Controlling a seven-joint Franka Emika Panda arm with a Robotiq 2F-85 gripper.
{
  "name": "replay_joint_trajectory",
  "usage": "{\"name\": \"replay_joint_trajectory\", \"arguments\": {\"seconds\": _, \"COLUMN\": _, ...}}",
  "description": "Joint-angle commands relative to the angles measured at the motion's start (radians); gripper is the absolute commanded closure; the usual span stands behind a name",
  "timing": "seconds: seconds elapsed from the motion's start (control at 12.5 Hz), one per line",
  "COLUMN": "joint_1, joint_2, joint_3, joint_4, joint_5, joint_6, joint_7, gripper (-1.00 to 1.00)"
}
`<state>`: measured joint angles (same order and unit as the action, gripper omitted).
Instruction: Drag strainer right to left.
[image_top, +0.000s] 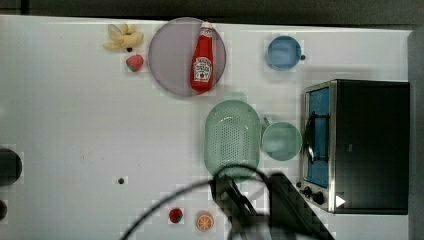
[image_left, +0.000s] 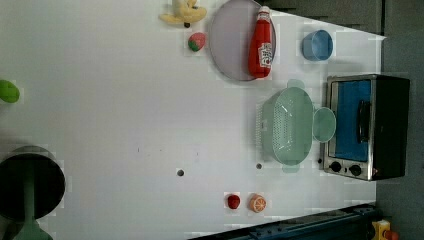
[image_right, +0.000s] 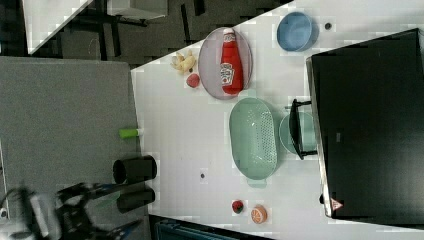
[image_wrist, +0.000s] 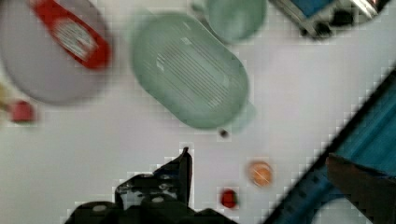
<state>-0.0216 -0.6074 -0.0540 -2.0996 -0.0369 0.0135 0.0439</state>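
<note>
The strainer (image_top: 232, 137) is a pale mint-green oval colander dotted with holes. It stands on the white table (image_top: 75, 125) between the lilac plate (image_top: 170, 55) and a round mint-green mug (image_top: 281, 141), which touches its side. It also appears in the left view (image_left: 287, 125), the right view (image_right: 253, 137) and the wrist view (image_wrist: 189, 70). My gripper (image_wrist: 257, 156) hangs open above the table, its fingers (image_wrist: 186, 163) wide apart with nothing between them. The strainer lies ahead of it, untouched. In the top view my dark arm (image_top: 250, 205) overlaps the strainer's lower end.
A toaster oven (image_top: 360, 145) stands beside the mug. A ketchup bottle (image_top: 203, 57) lies on the plate, with a banana (image_top: 122, 37) and a strawberry (image_top: 134, 62) at the top view's left of it. A blue cup (image_top: 284, 52), a red fruit (image_top: 175, 215) and an orange slice (image_top: 204, 220) sit apart.
</note>
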Motion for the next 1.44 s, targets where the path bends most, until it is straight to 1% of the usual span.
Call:
{"name": "replay_joint_trajectory", "arguments": {"seconds": 0.08, "joint_1": -0.003, "joint_2": 0.080, "joint_3": -0.011, "joint_4": -0.066, "joint_5": -0.017, "joint_6": -0.006, "joint_7": -0.034, "gripper": -1.00}}
{"name": "replay_joint_trajectory", "arguments": {"seconds": 0.16, "joint_1": -0.003, "joint_2": 0.095, "joint_3": -0.010, "joint_4": -0.108, "joint_5": -0.017, "joint_6": 0.036, "joint_7": -0.026, "gripper": -1.00}}
{"name": "replay_joint_trajectory", "arguments": {"seconds": 0.32, "joint_1": -0.003, "joint_2": 0.139, "joint_3": -0.009, "joint_4": -0.203, "joint_5": -0.017, "joint_6": 0.182, "joint_7": 0.016, "gripper": -1.00}}
{"name": "replay_joint_trajectory", "arguments": {"seconds": 0.56, "joint_1": -0.003, "joint_2": 0.228, "joint_3": -0.006, "joint_4": -0.339, "joint_5": -0.017, "joint_6": 0.439, "joint_7": 0.194, "gripper": -1.00}}
{"name": "replay_joint_trajectory", "arguments": {"seconds": 0.72, "joint_1": -0.003, "joint_2": 0.307, "joint_3": -0.006, "joint_4": -0.404, "joint_5": -0.017, "joint_6": 0.611, "joint_7": 0.326, "gripper": -1.00}}
{"name": "replay_joint_trajectory", "arguments": {"seconds": 0.88, "joint_1": -0.003, "joint_2": 0.409, "joint_3": -0.006, "joint_4": -0.416, "joint_5": -0.017, "joint_6": 0.707, "joint_7": 0.419, "gripper": -1.00}}
{"name": "replay_joint_trajectory", "arguments": {"seconds": 1.12, "joint_1": -0.002, "joint_2": 0.581, "joint_3": -0.005, "joint_4": -0.394, "joint_5": -0.017, "joint_6": 0.819, "joint_7": 0.558, "gripper": -1.00}}
{"name": "replay_joint_trajectory", "arguments": {"seconds": 1.44, "joint_1": 0.013, "joint_2": 0.769, "joint_3": 0.014, "joint_4": -0.395, "joint_5": -0.016, "joint_6": 1.078, "joint_7": 0.592, "gripper": -1.00}}
